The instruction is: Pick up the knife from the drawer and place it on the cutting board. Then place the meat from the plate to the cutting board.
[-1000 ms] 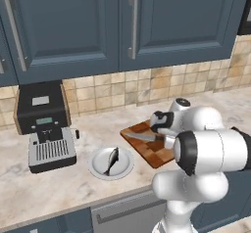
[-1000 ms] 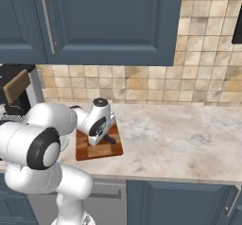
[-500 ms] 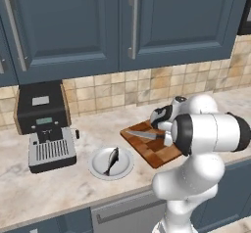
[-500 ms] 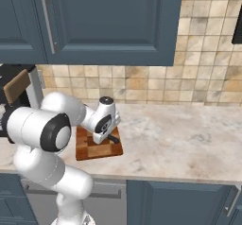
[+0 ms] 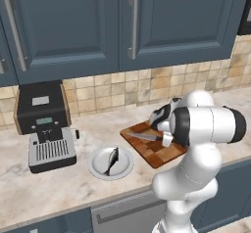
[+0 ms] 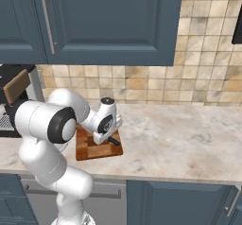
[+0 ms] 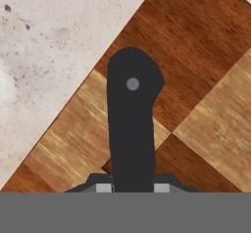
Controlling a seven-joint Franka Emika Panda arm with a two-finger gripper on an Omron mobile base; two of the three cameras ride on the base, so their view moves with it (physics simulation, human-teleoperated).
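Tool clamped on knife over cutting board; marble counter.

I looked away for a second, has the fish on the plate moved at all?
No. The fish lies in the same spot on the plate, right of the coffee machine, left of the cutting board.

Even, bright rendered light; soft faint shadows; no glare; hand view close-up slightly blurred.

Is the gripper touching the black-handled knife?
Touching: in the hand view both fingertips press the black-handled knife between them, over the checkered wooden cutting board.
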